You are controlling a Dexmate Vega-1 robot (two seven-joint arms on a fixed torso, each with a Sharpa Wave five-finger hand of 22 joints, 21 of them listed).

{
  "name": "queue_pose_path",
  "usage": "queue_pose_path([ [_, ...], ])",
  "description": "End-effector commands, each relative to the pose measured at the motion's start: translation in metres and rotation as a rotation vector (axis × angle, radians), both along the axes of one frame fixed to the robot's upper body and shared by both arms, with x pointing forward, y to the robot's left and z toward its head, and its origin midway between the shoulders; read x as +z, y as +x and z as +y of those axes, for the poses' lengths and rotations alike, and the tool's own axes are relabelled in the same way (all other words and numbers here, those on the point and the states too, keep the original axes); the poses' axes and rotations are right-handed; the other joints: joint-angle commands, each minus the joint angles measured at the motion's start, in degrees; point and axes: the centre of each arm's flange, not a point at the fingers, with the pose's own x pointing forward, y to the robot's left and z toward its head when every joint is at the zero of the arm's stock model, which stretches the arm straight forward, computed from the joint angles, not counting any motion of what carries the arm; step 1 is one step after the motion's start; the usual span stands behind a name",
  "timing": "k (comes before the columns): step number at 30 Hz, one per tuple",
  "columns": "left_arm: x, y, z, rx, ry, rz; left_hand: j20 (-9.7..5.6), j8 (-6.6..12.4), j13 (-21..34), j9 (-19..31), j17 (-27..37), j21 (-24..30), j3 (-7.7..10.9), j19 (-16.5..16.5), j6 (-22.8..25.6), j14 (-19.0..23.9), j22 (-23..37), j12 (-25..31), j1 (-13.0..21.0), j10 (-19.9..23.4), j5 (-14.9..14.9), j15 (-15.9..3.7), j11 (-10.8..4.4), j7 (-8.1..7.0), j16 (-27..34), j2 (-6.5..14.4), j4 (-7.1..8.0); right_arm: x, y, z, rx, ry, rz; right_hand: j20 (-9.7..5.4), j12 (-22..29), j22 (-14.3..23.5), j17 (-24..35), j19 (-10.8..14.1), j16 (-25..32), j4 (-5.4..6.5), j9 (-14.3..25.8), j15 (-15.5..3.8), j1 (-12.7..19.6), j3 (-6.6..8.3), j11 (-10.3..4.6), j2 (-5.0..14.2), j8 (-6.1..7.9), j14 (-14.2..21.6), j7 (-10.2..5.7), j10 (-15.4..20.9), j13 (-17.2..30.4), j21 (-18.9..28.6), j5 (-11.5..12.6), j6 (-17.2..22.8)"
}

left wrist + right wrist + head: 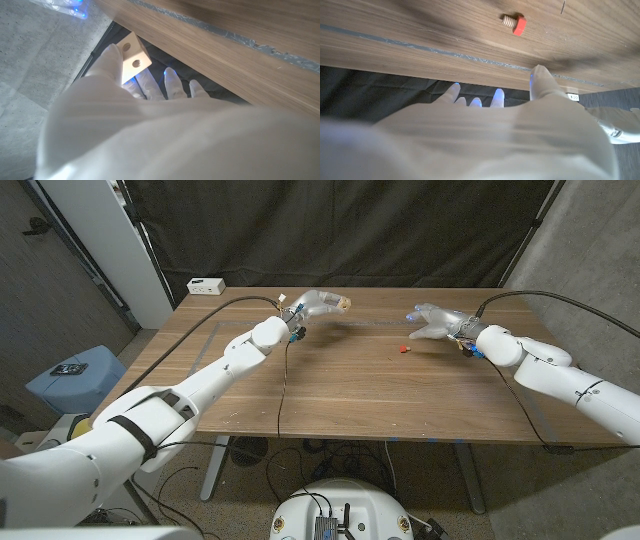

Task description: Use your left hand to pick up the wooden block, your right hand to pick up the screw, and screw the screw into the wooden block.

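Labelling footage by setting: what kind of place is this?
Probably a robotics lab or test bay, not a home: black curtain behind a lone wooden table, cables running over it, bare concrete floor, a small white box on the far corner.

wooden block [134,59]: lower part hidden behind left hand [150,125] | screw [403,349]: too small for detail
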Motion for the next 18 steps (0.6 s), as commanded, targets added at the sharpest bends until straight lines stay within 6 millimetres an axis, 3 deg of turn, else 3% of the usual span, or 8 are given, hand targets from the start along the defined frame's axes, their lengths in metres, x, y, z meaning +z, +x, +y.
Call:
queue_pose_path([
  [1,-0.002,0.002,-0.001,-0.012,-0.01,0.0,0.1,-0.13,2.0,0.3,0.1,0.2,-0.2,0.0,0.0,0.2,0.3,0.2,0.2,0.5,0.2,-6.22,-0.1,0.07,0.4,0.7,-0.04,0.003,0.004,0.011,-0.019,-0.123,0.026,0.35,0.0,0.2,0.2,0.2,-0.2,0.07,0.3,0.75,0.9,0.51,0.0,-0.34,0.14,-0.5,-0.14,-0.5,0.2,-0.1,-0.1,0.6],
  [10,-0.006,-0.001,0.0,-0.014,-0.032,-0.014,-0.06,-0.45,1.8,0.3,0.1,0.2,-0.45,-0.1,-0.5,-0.1,0.3,-0.4,0.2,-0.2,0.2,-6.24,-0.08,0.06,0.2,0.6,-0.25,0.004,0.008,0.019,-0.037,-0.184,0.064,1.02,-0.6,0.2,0.3,-0.8,-0.7,0.6,0.4,2.23,1.8,0.55,1.16,-1.11,-0.51,-1.9,-0.1,-2.5,0.3,-0.5,-0.4,-0.5],
  [18,-0.009,-0.002,0.0,-0.034,-0.065,-0.011,-0.06,-0.4,1.9,0.3,0.1,0.2,-0.51,-0.1,-0.3,-0.1,0.3,-0.5,0.2,-0.2,0.2,-6.35,-0.1,0.08,0.3,0.7,-0.3,0.004,0.013,0.022,-0.045,-0.226,0.073,1.29,-0.7,0.3,0.3,-1.0,-0.6,0.78,0.4,2.42,1.8,0.5,1.11,-1.31,-0.75,-2.1,-0.1,-3.1,0.3,-0.5,-0.5,-0.9],
])
